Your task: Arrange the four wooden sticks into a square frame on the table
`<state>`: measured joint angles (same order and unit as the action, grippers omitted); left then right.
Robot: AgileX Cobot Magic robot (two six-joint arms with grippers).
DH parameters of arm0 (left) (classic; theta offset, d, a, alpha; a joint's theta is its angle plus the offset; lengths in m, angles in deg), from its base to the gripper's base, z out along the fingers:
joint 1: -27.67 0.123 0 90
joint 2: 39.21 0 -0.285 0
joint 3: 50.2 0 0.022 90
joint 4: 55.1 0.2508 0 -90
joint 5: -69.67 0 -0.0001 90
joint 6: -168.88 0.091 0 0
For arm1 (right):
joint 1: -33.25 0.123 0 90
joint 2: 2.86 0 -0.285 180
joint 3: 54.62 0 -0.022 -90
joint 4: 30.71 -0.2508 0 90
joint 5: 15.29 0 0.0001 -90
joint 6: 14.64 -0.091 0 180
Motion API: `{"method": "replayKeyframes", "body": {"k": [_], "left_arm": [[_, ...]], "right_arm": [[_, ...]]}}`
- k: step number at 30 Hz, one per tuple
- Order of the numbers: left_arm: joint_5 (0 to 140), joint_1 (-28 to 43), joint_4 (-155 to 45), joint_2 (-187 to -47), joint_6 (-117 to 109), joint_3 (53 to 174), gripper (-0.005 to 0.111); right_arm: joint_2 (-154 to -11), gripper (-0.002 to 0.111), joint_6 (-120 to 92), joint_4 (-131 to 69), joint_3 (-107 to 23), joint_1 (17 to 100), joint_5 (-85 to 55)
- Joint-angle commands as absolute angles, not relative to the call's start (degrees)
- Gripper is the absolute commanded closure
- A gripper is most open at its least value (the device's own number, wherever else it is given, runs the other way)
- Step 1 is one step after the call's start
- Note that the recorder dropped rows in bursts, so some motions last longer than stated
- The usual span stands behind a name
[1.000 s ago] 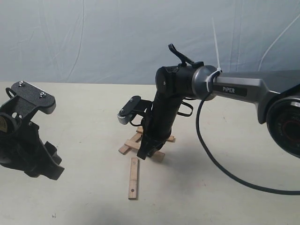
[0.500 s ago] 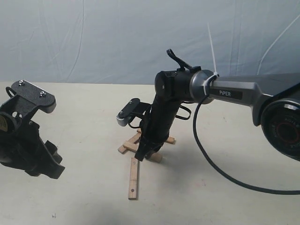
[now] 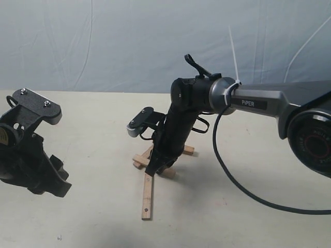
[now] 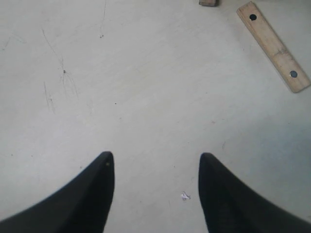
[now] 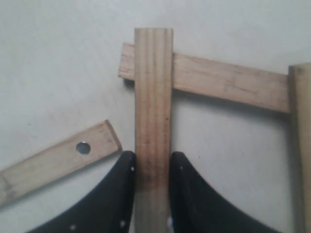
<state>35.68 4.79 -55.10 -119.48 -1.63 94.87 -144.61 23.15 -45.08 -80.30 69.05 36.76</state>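
Note:
My right gripper (image 5: 151,158) is shut on one wooden stick (image 5: 153,97), holding it by its sides low over the table (image 3: 88,222). That stick's far end lies across a second stick (image 5: 228,80), and a third stick (image 5: 302,145) shows at the view's edge, meeting the second one. The fourth stick (image 5: 53,162), with a hole near its end, lies loose beside the fingers. In the exterior view the right gripper (image 3: 155,168) stands over the joined sticks (image 3: 176,155), with the loose stick (image 3: 148,196) just in front. My left gripper (image 4: 154,167) hangs open over bare table.
The left arm (image 3: 28,150) rests at the table's left side, well away from the sticks. A black cable (image 3: 232,178) hangs from the right arm down to the table on the right. The blue-grey backdrop (image 3: 103,46) closes off the far side.
The right gripper has shifted a little to the left with the stick in it, and the joined sticks under it have turned slightly. The loose stick and the left arm have stayed put.

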Motion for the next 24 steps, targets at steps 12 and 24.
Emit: {"method": "replayKeyframes", "body": {"k": [12, 24], "left_arm": [[37.0, 4.8, -55.1, -118.9, -2.1, 94.7, 0.056], [36.8, 4.8, -55.4, -118.9, -2.1, 94.7, 0.056]], "right_arm": [[-141.6, 0.109, 11.1, -47.8, -80.7, 68.7, 38.8], [-141.1, 0.109, -13.9, -46.5, -80.7, 68.7, 41.8]]}}
